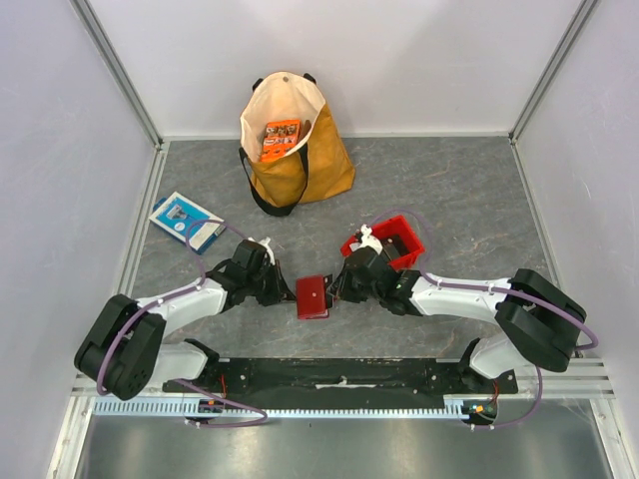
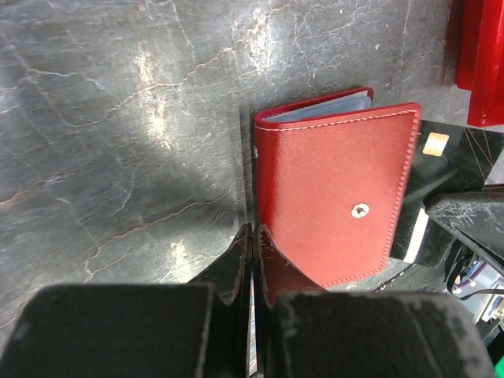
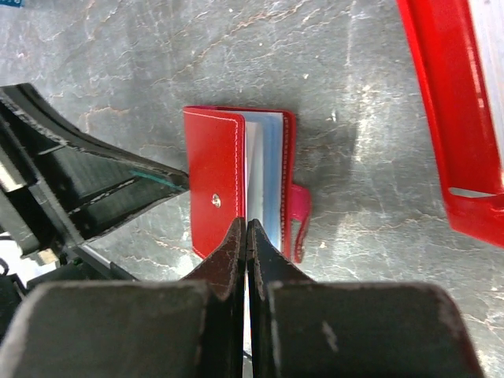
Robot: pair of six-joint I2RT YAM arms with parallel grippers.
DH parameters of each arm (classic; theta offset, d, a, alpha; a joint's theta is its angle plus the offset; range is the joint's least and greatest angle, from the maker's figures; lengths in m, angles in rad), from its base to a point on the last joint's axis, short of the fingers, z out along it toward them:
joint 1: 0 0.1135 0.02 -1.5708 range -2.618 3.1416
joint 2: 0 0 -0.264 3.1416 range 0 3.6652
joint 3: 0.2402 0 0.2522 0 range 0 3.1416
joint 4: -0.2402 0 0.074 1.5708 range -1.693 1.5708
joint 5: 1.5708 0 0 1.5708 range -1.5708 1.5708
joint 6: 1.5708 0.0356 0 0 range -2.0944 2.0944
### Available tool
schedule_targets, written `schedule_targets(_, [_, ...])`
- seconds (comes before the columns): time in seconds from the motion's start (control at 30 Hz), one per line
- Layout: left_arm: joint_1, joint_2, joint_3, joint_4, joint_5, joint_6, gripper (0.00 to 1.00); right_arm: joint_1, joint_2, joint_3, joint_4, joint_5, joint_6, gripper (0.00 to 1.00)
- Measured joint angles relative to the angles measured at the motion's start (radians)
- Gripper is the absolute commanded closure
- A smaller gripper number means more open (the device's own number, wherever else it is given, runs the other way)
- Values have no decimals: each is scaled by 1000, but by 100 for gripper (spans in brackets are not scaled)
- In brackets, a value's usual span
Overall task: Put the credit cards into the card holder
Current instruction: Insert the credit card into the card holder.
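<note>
The red card holder point(image 1: 312, 296) lies on the grey table between my two grippers. In the left wrist view its cover point(image 2: 339, 197) with the snap stud faces up, and grey pockets show along its far edge. My left gripper point(image 2: 253, 228) is shut, tips at the holder's near-left corner. My right gripper point(image 3: 246, 224) is shut, tips at the gap between the cover point(image 3: 213, 173) and the pockets. A dark credit card point(image 2: 457, 153) with a gold chip sticks out from under the cover, and its other end runs under the right gripper's finger point(image 2: 472, 209). No whitish card is in view.
A red plastic bin point(image 1: 384, 239) stands just behind the right gripper. A yellow tote bag point(image 1: 295, 150) holding an orange packet point(image 1: 282, 140) stands at the back. A blue-and-white flat box point(image 1: 185, 222) lies at the left. The black base plate point(image 1: 339, 374) runs along the near edge.
</note>
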Motion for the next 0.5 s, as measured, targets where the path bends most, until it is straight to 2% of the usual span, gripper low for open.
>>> schedule_targets(0.27, [-16,35,-5,28,27,0,98,6,5,9,62,-80,-13,100])
schedule_targets(0.5, [-18,41,-5,47,51,0,98,58,68,93,73,-104,-49,100])
